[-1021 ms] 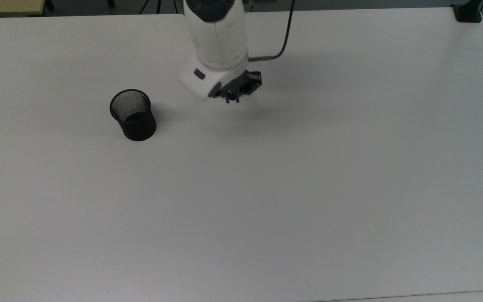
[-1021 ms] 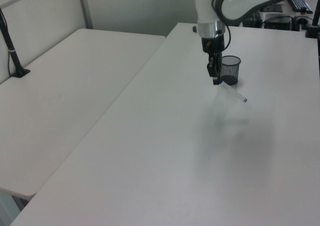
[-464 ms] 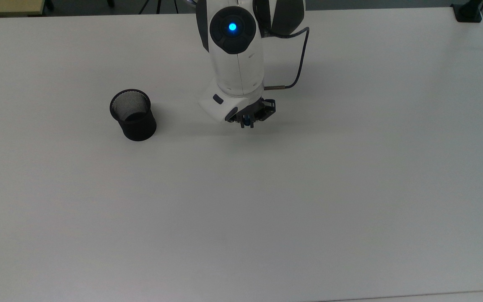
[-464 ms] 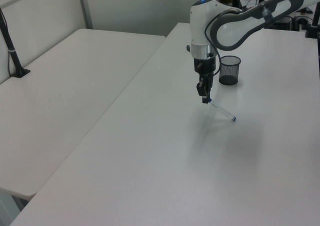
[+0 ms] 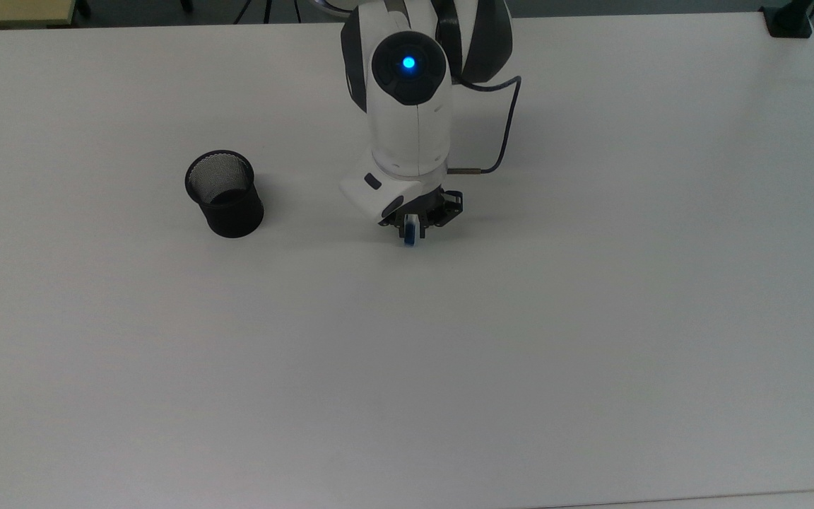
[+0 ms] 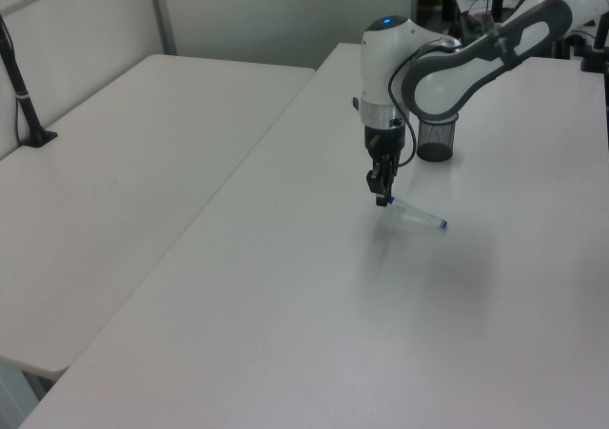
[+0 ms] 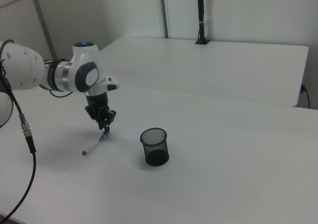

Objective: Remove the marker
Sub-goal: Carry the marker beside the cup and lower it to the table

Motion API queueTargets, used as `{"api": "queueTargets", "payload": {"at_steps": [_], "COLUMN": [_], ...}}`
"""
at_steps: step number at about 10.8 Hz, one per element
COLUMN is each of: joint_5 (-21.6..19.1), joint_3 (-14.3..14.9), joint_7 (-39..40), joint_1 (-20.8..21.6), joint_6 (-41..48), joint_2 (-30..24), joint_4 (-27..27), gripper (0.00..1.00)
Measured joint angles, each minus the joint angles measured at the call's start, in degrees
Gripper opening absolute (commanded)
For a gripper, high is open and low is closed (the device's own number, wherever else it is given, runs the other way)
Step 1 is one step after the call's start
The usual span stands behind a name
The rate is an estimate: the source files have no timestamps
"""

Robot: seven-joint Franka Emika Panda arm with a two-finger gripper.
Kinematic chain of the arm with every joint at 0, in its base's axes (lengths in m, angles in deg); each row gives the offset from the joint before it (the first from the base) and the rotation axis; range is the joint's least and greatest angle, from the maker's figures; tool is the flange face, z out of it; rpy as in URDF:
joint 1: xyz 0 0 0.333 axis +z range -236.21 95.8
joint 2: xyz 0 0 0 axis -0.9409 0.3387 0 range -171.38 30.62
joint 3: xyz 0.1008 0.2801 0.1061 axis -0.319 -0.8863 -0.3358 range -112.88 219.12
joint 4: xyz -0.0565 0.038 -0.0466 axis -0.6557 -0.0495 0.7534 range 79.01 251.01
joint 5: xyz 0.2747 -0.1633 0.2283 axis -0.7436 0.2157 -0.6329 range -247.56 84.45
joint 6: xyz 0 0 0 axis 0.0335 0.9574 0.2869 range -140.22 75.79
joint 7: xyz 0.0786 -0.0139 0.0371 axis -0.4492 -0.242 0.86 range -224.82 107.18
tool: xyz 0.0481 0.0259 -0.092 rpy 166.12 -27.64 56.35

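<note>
Toward the top view's left, a black mesh cup is standing upright on the white table, well apart from the arm. Right of it in the top view, the pincer is pointing down and clamping the blue-capped end of the marker. Seen from the left view, the marker is slanting down from the pincer toward the left view's right, its small blue tip resting on or just above the table. Across the right view, the marker is sloping down to the right view's left from the pincer, with the cup standing near on the right.
</note>
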Motion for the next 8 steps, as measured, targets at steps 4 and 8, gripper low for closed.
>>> {"api": "queueTargets", "payload": {"at_steps": [4,8], "joint_5": [0.81,1.06], "joint_3": [0.03,0.52], "joint_7": [-1.96,-2.31], "joint_1": [0.31,-0.78], "joint_6": [-0.32,14.6], "joint_2": [-0.36,-9.48], "joint_4": [-0.68,-4.41], "gripper": [1.0,1.0]}}
